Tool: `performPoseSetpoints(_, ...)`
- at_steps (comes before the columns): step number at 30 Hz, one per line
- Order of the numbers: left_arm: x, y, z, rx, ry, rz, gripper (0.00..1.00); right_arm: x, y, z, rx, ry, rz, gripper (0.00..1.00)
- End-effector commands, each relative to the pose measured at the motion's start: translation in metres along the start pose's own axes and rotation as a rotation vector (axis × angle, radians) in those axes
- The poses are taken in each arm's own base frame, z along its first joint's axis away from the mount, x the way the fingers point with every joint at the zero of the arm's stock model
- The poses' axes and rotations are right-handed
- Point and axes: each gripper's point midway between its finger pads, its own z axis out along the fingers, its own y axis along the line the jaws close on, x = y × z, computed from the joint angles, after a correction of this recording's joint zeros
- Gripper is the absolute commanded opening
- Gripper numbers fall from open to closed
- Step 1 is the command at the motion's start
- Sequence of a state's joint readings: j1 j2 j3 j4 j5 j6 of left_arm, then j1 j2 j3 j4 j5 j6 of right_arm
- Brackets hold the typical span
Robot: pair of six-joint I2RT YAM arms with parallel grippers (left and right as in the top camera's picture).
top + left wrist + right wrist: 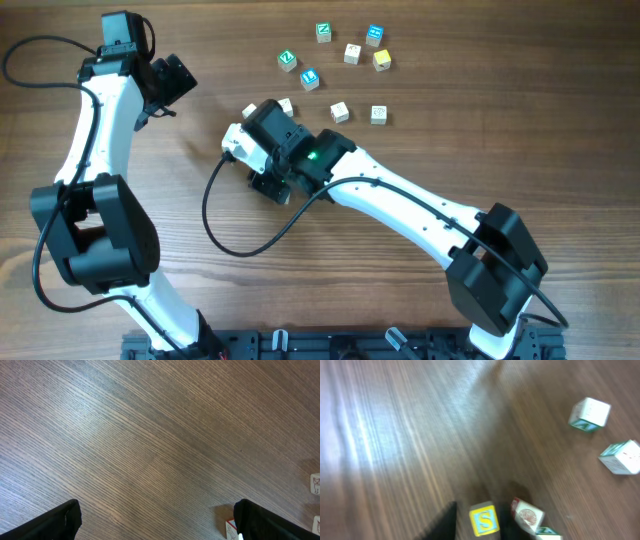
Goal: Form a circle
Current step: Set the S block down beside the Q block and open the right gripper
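No circle shows; the small letter cubes lie loosely scattered at the table's far middle, among them a yellow one (382,60), white ones (340,112) (378,115) and green (288,60) and blue (310,78) ones. My right gripper (262,112) reaches in from the right. In the blurred right wrist view its dark fingers sit nearly shut above a yellow cube with an S (484,520). A white cube with a red shell picture (527,515) lies just right of it. My left gripper (157,525) hangs wide open over bare wood.
Two green-edged white cubes (589,414) (621,456) lie farther out in the right wrist view. A red-edged cube (229,530) sits beside my left gripper's right finger (260,522). The left arm (100,130) stands at the left, the right arm's black cable (225,235) loops over the near table.
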State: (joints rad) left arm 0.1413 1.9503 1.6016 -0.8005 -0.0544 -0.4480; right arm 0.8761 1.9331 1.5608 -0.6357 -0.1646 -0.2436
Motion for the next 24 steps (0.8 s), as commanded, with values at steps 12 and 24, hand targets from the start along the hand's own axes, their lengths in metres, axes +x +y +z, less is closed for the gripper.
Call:
performPoseSetpoints(12, -0.001, 0.000, 0.000, 0.002, -0.003, -0.010, 1.00, 0.069, 0.066, 0.044, -0.152, 0.253, -0.250, 0.04)
performPoseSetpoints(24, -0.001, 0.000, 0.000, 0.002, -0.003, -0.010, 1.00, 0.097, 0.049, 0.061, -0.083, 0.348, -0.343, 0.04)
